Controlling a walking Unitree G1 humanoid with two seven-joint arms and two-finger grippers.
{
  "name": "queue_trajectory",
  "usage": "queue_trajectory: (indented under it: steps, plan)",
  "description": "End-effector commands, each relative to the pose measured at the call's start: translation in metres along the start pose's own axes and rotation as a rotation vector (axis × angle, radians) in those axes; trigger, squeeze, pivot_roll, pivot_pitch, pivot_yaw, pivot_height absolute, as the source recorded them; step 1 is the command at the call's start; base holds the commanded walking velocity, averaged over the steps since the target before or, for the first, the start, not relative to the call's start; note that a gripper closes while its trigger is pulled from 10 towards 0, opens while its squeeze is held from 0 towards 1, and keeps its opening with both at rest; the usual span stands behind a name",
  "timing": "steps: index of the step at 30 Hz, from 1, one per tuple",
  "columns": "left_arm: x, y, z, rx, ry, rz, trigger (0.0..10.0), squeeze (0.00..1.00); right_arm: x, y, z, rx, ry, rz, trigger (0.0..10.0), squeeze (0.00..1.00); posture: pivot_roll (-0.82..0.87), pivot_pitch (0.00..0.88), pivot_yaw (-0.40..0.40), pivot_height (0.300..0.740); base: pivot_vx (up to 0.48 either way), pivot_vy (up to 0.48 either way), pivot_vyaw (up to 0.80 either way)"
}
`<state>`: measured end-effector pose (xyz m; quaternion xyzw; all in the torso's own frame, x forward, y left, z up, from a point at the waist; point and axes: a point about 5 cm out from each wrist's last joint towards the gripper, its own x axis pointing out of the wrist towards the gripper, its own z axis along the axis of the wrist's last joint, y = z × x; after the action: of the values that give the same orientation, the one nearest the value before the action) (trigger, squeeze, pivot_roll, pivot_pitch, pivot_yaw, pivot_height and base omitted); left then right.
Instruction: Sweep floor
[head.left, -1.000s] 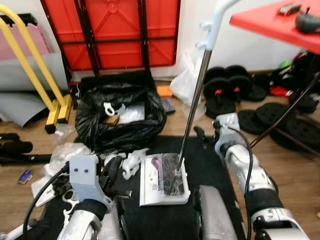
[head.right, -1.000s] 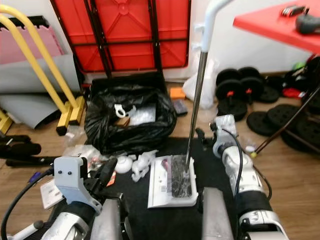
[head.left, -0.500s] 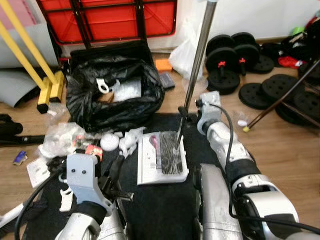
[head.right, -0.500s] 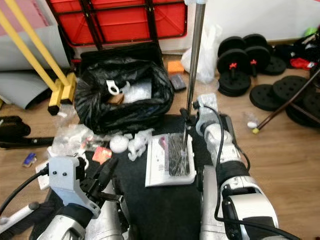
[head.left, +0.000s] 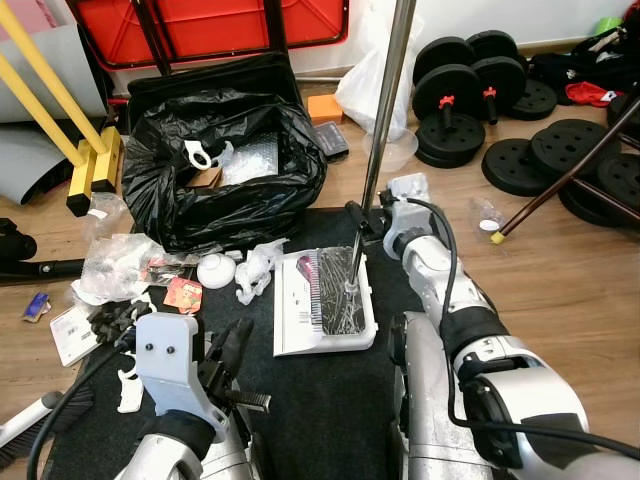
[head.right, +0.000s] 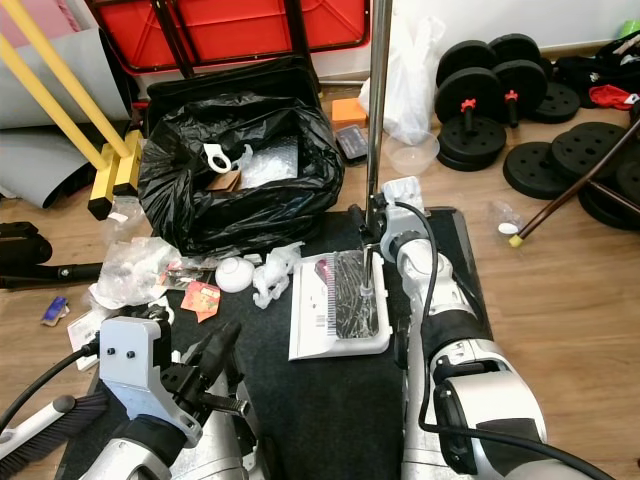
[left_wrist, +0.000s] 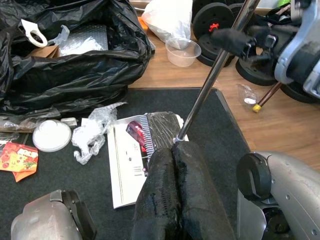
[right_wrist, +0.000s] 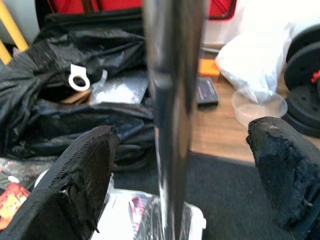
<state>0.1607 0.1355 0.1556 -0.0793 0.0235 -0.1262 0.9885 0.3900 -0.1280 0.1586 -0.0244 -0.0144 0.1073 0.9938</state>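
Both arms are silver metal with rounded, segmented shells and black rubbery joints between the sections. The left claw (head.left: 235, 345) sits on a flat grey bracket with two small dark screw holes in it, and a black cable loops out from the side of that arm. The right claw (head.left: 358, 222) hangs off a boxy light-grey wrist block, with a thin black cable running back along the forearm. The fingers (right_wrist: 87, 172) are long, black and coated in a rough, knobbly rubber.
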Motion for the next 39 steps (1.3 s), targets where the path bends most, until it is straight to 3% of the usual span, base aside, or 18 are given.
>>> queue_trajectory:
  steps: [1, 11, 12, 19, 32, 35, 36, 38, 39]
  plan:
    - [-0.002, -0.002, -0.001, 0.0, 0.017, -0.026, 10.0, 0.0, 0.002, 0.006, 0.001, 0.001, -0.014, 0.005, 10.0, 0.0, 0.07, 0.229, 0.025, 0.41, 0.0, 0.0, 0.0]
    - [-0.002, -0.003, 0.001, -0.005, 0.013, -0.025, 10.0, 0.0, 0.014, 0.011, 0.028, 0.044, -0.1, -0.003, 9.8, 0.0, 0.07, 0.24, 0.024, 0.41, 0.0, 0.0, 0.0]
    - [-0.003, -0.004, 0.001, -0.007, 0.013, -0.025, 10.0, 0.0, 0.016, 0.01, 0.033, 0.048, -0.113, -0.013, 0.0, 0.0, 0.07, 0.246, 0.025, 0.41, 0.0, 0.0, 0.0]
    - [-0.004, -0.006, 0.003, -0.02, 0.014, -0.026, 10.0, 0.0, 0.019, 0.004, 0.044, 0.056, -0.152, -0.042, 0.0, 0.0, 0.07, 0.256, 0.023, 0.41, 0.0, 0.0, 0.0]
    - [-0.002, -0.005, 0.003, -0.028, 0.013, -0.026, 10.0, 0.0, 0.014, 0.0, 0.025, 0.064, -0.101, -0.071, 0.0, 0.0, 0.07, 0.247, 0.022, 0.41, 0.0, 0.0, 0.0]
    - [-0.001, -0.005, 0.001, -0.034, 0.014, -0.026, 10.0, 0.0, 0.013, -0.005, 0.023, 0.192, -0.106, -0.085, 0.0, 0.0, 0.06, 0.223, 0.018, 0.41, 0.0, 0.0, 0.0]
    - [-0.001, -0.004, 0.0, -0.035, 0.014, -0.026, 10.0, 0.0, 0.013, -0.009, 0.024, 0.315, -0.11, -0.106, 0.0, 0.0, 0.06, 0.212, 0.015, 0.41, 0.0, 0.0, 0.0]
    - [0.0, -0.004, -0.001, -0.037, 0.013, -0.026, 10.0, 0.0, 0.013, -0.017, 0.025, 0.459, -0.126, -0.132, 0.0, 0.0, 0.06, 0.188, 0.012, 0.41, 0.0, 0.0, 0.0]
    - [0.0, -0.004, -0.001, -0.037, 0.013, -0.026, 10.0, 0.0, 0.013, -0.017, 0.025, 0.459, -0.126, -0.132, 0.0, 0.0, 0.06, 0.188, 0.012, 0.41, 0.0, 0.0, 0.0]
